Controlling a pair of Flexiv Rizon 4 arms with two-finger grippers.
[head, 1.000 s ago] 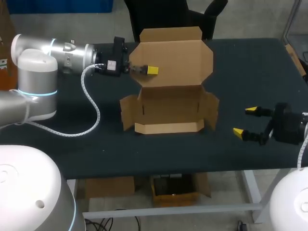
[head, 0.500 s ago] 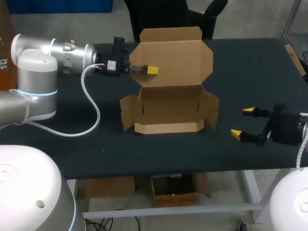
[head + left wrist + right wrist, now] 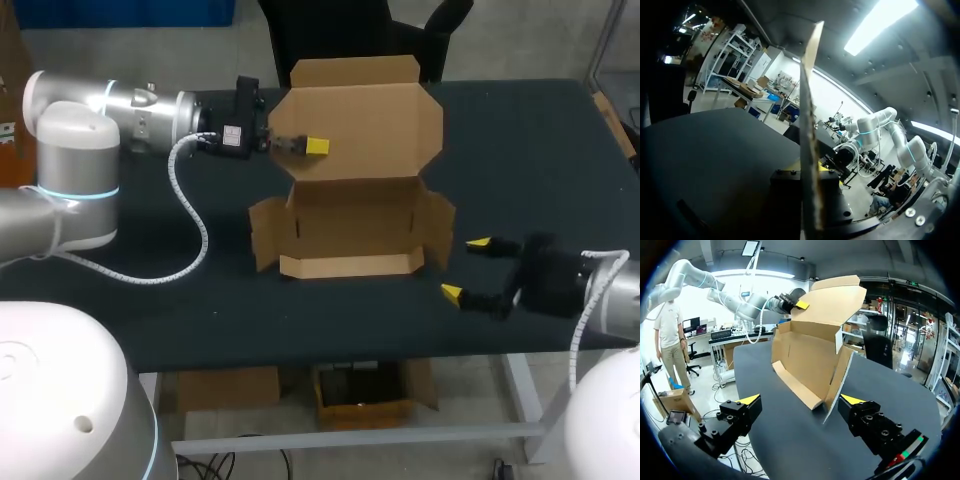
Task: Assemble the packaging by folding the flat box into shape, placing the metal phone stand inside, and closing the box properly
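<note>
**Entry: half-folded box, right flap pending**

Box (image 3: 350, 235): middle of the tabletop (image 3: 520, 150), lid (image 3: 365, 125) raised.
Left fingers (image 3: 316, 147): clamped on the lid's left edge.
Right fingers (image 3: 479, 243): spread wide, empty, just beside the right side flap (image 3: 438, 232).
Phone stand: not in view.
Handling note: hold the lid steady, meet the flap squarely, and fold it inward without sliding the base.

It was a robotics lab or test workshop. A tabletop (image 3: 520, 140) under a dark covering stood on a plain metal frame (image 3: 520, 385). Two silver-white robot arms worked at it, the left arm (image 3: 130, 110) trailing a coiled white cable (image 3: 190, 205) and the right arm (image 3: 625, 300) opposite. A bare cardboard box (image 3: 355, 180) lay between them as the work piece.
</note>
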